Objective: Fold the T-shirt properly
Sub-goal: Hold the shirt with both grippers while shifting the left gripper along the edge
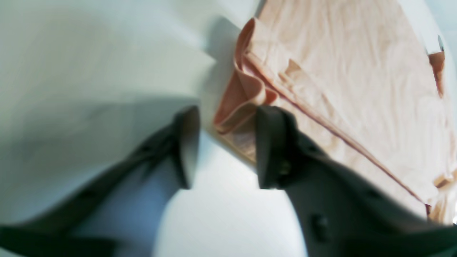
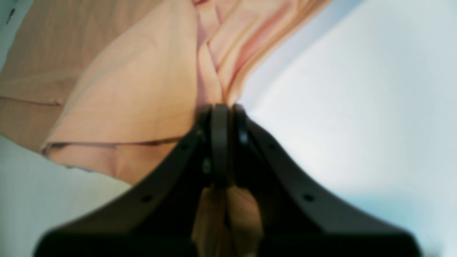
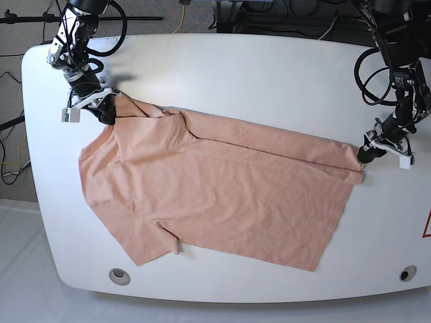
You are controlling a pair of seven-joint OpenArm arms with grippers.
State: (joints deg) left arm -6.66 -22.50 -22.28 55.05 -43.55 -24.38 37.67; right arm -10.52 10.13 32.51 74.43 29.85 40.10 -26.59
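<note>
Two black arms with looped cables and white wrist blocks.

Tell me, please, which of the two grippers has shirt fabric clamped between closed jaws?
The right gripper, at the shoulder end of the T-shirt: its jaws are pressed shut on fabric, while the left gripper at the hem shows a gap between its jaws.

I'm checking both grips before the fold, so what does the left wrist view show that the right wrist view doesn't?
Only the left wrist view shows the left gripper, jaws parted around a bunched corner of the T-shirt, not closed on it. Only the right wrist view shows the right gripper shut on gathered cloth. Both show salmon-pink fabric on the white table.
</note>
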